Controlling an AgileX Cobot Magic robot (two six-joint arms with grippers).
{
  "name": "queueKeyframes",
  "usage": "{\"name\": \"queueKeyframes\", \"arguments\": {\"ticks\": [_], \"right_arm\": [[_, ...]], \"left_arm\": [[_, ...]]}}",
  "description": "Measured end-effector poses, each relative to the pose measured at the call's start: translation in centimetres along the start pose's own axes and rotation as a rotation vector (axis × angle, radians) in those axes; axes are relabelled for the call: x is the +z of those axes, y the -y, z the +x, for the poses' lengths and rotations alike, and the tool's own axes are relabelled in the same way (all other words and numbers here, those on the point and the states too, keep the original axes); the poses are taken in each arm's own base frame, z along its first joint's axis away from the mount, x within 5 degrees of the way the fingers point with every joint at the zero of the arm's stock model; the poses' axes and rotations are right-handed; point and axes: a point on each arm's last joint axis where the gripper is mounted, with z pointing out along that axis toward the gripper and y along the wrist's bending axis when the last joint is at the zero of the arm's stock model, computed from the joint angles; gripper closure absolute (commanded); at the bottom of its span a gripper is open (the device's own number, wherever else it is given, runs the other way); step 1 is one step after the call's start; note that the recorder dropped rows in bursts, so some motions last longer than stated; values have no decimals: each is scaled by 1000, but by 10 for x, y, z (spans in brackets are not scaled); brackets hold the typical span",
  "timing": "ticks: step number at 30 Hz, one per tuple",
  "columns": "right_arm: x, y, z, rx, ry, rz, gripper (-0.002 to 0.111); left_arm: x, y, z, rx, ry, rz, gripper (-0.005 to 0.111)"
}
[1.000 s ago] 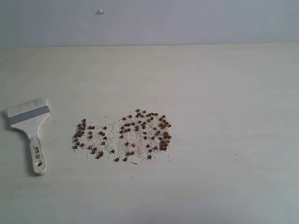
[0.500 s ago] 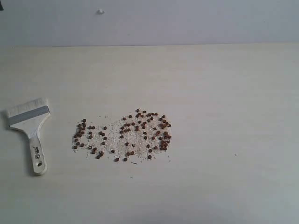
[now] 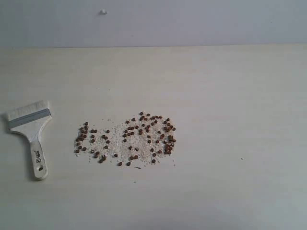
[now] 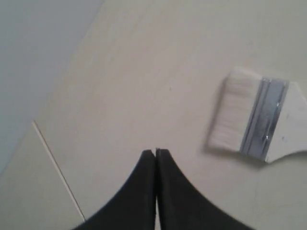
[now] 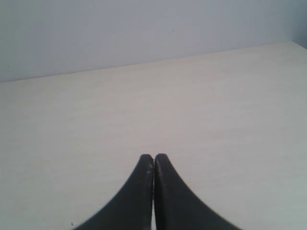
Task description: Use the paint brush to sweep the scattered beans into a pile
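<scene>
The beans, small reddish-brown rounds mixed with whitish crumbs, lie spread in a loose patch at the middle of the pale table in the exterior view. The paint brush lies flat at the left, bristles toward the back, handle with its hole toward the front. Neither arm shows in the exterior view. In the left wrist view the brush's bristles and metal band lie a short way off from my left gripper, which is shut and empty. My right gripper is shut over bare table.
A lone white speck sits on the grey wall band behind the table. A thin seam line crosses the surface in the left wrist view. The table's far edge meets the grey wall.
</scene>
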Motion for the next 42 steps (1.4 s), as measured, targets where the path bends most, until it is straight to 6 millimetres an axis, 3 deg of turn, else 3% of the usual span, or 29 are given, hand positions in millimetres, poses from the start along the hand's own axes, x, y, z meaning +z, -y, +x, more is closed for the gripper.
{"name": "queueKeyframes", "arguments": {"ticks": [2, 7, 11, 14, 17, 21, 24, 31, 42], "right_arm": [[0, 0, 0, 0, 0, 0, 108], [0, 0, 0, 0, 0, 0, 108], [0, 0, 0, 0, 0, 0, 108], [0, 0, 0, 0, 0, 0, 108], [0, 0, 0, 0, 0, 0, 108], [0, 0, 0, 0, 0, 0, 108], [0, 0, 0, 0, 0, 0, 108], [0, 0, 0, 0, 0, 0, 108], [0, 0, 0, 0, 0, 0, 108]], "left_arm": [[3, -3, 6, -144, -66, -35, 107], [13, -7, 13, -770, -181, -109, 107], [25, 7, 19, -1027, -320, -40, 105], [33, 23, 22, -1137, -452, 58, 94], [38, 38, 19, -1179, -548, 142, 75], [36, 57, -2, -1172, -520, 199, 48], [34, 70, -19, -1171, -464, 215, 38], [34, 91, -29, -1235, -450, 175, 37], [46, 115, -7, -1316, -490, 166, 37]]}}
